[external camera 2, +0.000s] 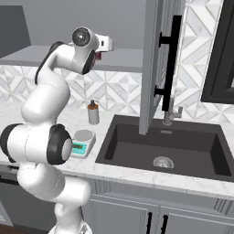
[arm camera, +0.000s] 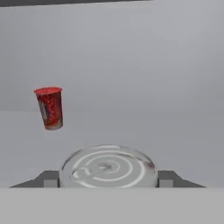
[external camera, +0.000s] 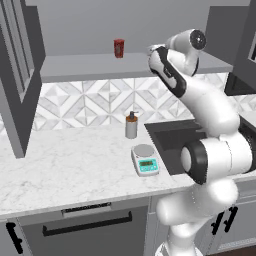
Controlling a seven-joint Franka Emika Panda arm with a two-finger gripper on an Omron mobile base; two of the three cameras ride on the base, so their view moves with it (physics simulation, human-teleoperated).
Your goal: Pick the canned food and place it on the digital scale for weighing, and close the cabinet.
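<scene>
we reach our white arm up into the open cabinet (external camera 2: 153, 68), whose grey glass-paned door with its black bar handle hangs swung out above the dark sink (external camera 2: 164, 151). in the hand view the canned food (arm camera: 108, 168) sits right at the bottom, its pale ringed lid between the two dark fingertips of our end effector (arm camera: 105, 178). the fingertips sit just beside the tin on either side, which reads to us as a grip around it, though we cannot tell whether the pads press on it. farther back on the cabinet shelf (external camera: 100, 67), to the left of the tin in the hand view, stands a slimmer red container (arm camera: 50, 108), upright and well apart.

below the shelf, on the marble table (external camera: 65, 170), the digital scale (external camera: 145, 160) waits with its round silver plate bare and its teal display facing the front. a grey pump bottle (external camera: 131, 125) stands just behind the scale, near the wall.

we judge the pick is in hand; the tin must come down past the bottle, and the cabinet door is not yet closed.
</scene>
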